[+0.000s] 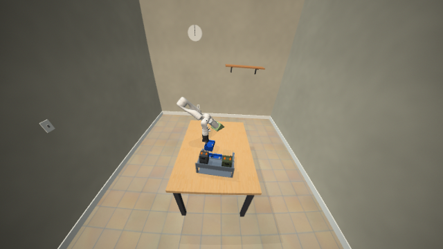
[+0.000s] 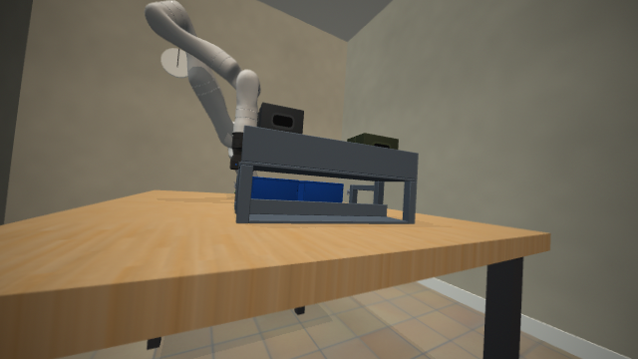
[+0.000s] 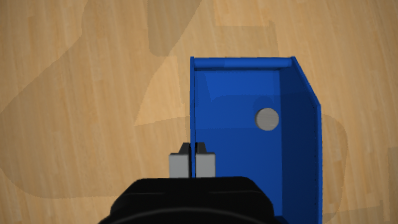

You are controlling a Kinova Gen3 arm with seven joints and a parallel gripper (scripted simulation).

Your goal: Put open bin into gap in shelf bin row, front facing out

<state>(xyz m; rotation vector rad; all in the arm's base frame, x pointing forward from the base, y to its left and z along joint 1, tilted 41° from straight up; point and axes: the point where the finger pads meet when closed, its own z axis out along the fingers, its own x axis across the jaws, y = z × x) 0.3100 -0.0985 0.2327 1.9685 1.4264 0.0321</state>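
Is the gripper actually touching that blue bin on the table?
Touching. In the wrist view the gripper is shut on the blue bin's thin side wall, one finger on each face.

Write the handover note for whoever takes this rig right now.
End effector: shut on the left side wall of the blue bin.
Bin: on the table, behind the shelf unit; one grey round part inside.
Shelf: blue bins already in the row, dark boxes on the board above.
Done: grasp made.
Left: lift, tilt under the low board, open front facing out, push in behind the front lip.
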